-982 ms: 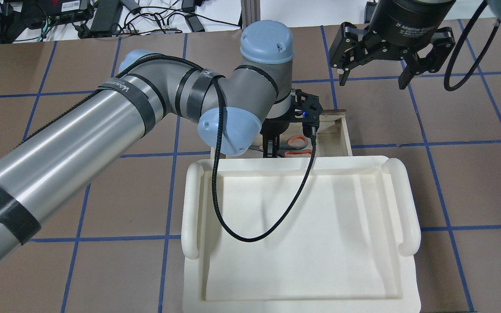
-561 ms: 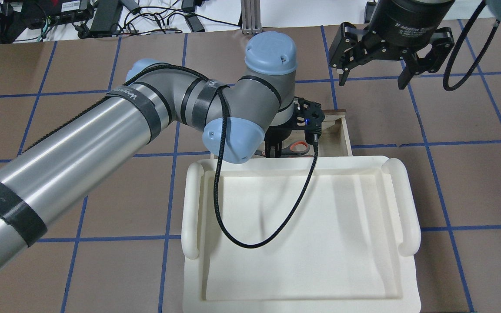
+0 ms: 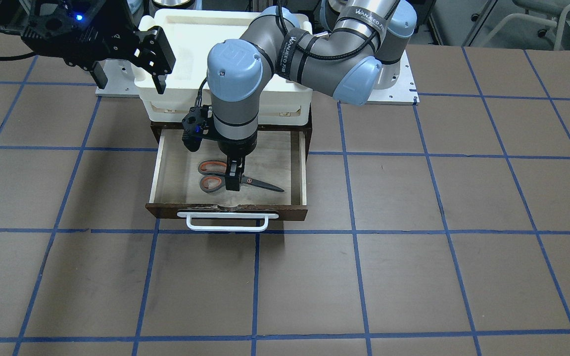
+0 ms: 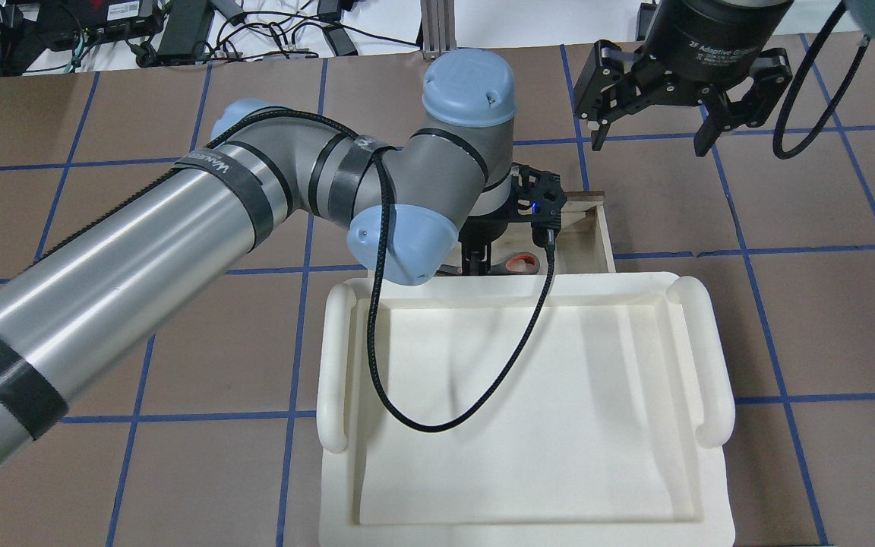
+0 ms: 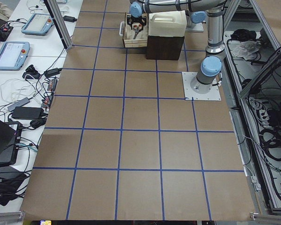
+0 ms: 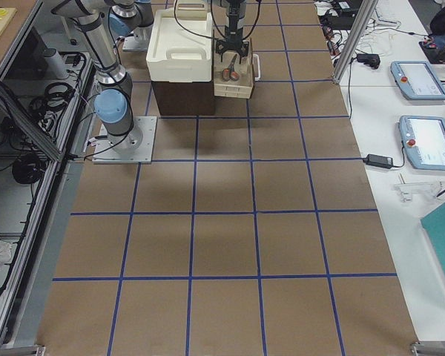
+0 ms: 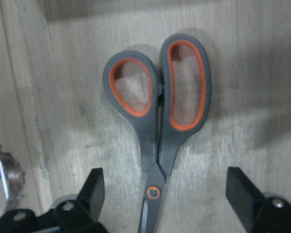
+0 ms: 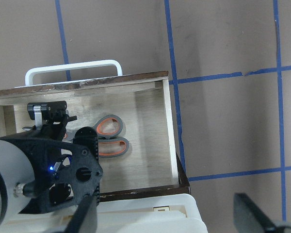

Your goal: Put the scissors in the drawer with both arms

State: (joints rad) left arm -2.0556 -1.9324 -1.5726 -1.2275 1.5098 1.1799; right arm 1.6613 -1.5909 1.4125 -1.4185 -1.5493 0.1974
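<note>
Exterior front-facing view: the right pincer hangs spread, high above the counter. The pulled-out drawer holds the scissors flat on its pale floor, and the left pincer stands spread astride their pivot.

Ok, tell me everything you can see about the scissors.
The scissors are one pair with dark grey blades, grey plastic-looking handles whose two finger loops are lined in orange, and a red-orange dot at the pivot. They are closed and lie flat on the pale wooden floor of the open drawer, away from its walls. The left gripper hangs over the pivot with its fingers spread to either side, neither one touching the scissors.
</note>
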